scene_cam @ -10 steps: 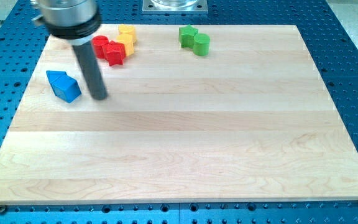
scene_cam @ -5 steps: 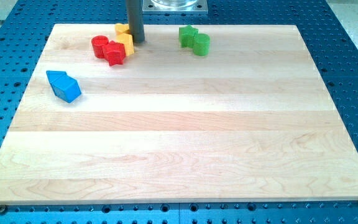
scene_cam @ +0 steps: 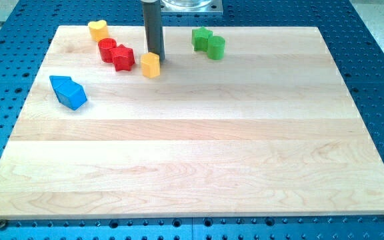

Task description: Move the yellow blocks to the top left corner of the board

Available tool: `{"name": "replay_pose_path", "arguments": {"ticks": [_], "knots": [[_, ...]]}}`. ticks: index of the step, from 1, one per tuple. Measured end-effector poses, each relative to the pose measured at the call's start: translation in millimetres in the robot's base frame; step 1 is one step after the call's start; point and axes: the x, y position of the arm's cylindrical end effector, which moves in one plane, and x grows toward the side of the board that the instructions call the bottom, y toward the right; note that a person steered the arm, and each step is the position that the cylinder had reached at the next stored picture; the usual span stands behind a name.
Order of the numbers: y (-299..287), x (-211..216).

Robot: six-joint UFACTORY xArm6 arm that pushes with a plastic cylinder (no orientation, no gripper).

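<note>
A yellow heart-shaped block (scene_cam: 98, 29) lies near the board's top left corner. A second yellow block (scene_cam: 151, 65), a small chunky piece, lies further right and lower, below the top edge. My tip (scene_cam: 156, 59) stands right behind this second yellow block, touching its upper right side. The dark rod rises from there to the view's top.
A red cylinder (scene_cam: 107, 49) and a red star block (scene_cam: 122, 58) sit between the two yellow blocks. A green star-like block (scene_cam: 201, 37) and a green cylinder (scene_cam: 215, 47) sit at the top middle. Two blue blocks (scene_cam: 68, 91) lie at the left.
The heart-shaped yellow block has slid left to the top left corner area. The other yellow block has moved down and right, away from the red blocks. My tip moved level behind it.
</note>
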Motion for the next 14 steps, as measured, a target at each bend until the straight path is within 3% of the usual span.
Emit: {"name": "replay_pose_path", "arguments": {"ticks": [2, 3, 5, 6, 7, 10, 14], "knots": [[46.5, 51.1], [41.0, 64.8], [22.4, 35.8], [-0.9, 40.1], [0.4, 72.1], [-114.8, 40.5], [-129.4, 25.6]]}}
